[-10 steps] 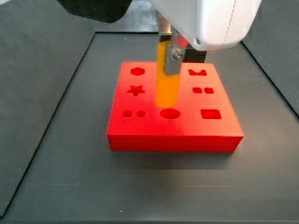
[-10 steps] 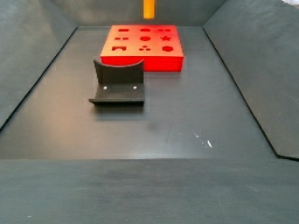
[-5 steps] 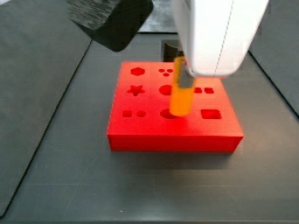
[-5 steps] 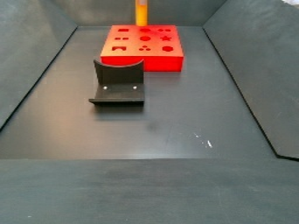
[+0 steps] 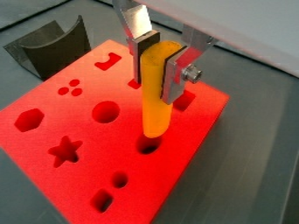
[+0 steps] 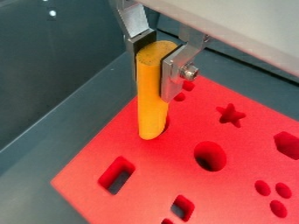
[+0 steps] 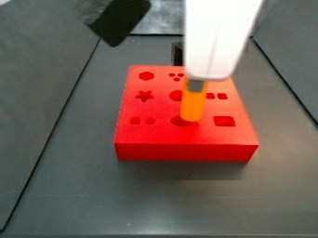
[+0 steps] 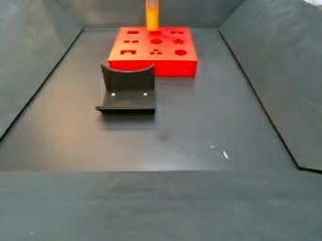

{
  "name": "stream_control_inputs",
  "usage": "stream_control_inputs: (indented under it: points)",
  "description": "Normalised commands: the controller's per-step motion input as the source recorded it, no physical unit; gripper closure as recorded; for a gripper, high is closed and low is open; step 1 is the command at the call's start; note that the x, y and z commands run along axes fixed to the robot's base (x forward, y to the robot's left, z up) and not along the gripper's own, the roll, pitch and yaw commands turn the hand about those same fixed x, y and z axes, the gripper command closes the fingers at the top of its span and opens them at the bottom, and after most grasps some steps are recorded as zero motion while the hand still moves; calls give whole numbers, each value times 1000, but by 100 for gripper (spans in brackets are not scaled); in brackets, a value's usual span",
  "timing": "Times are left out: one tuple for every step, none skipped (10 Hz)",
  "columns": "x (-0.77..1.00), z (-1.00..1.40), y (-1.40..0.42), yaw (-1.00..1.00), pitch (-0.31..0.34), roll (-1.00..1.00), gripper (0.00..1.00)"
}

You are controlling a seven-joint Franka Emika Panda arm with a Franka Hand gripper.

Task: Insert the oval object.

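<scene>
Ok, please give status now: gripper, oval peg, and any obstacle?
Gripper above the red block, shut on the oval peg. Peg upright, lower tip at a hole. Nothing in the way.

The gripper (image 5: 162,63) over the red block (image 7: 155,135) clamps the upright oval object (image 5: 156,92); the curved holder (image 8: 126,89) stands apart, floor (image 8: 189,141) around bare.

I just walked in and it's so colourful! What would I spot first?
The bright red block with star, hexagon and round holes, on the dark floor. Above it the claw holds the orange-yellow oval peg upright, tip at a hole. The dark grey curved holder stands beside the block.
</scene>
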Motion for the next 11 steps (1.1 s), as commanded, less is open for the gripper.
stream_control_inputs:
  points:
    - [-291,0,0,-100,54,0,100]
    - [23,0,-34,0,0,0,100]
    - [89,-71,0,0,0,0,100]
    - [0,-103,0,0,0,0,100]
    - [-49,-146,0,0,-34,-6,100]
    - [-120,-137,0,0,-40,-23,100]
    - [0,-200,0,0,-79,-50,100]
    - [0,-314,0,23,-104,-10,100]
    - [0,-249,0,120,-87,-37,100]
    - [157,-186,-74,226,-36,-6,100]
    - [214,-194,-6,329,-36,-3,100]
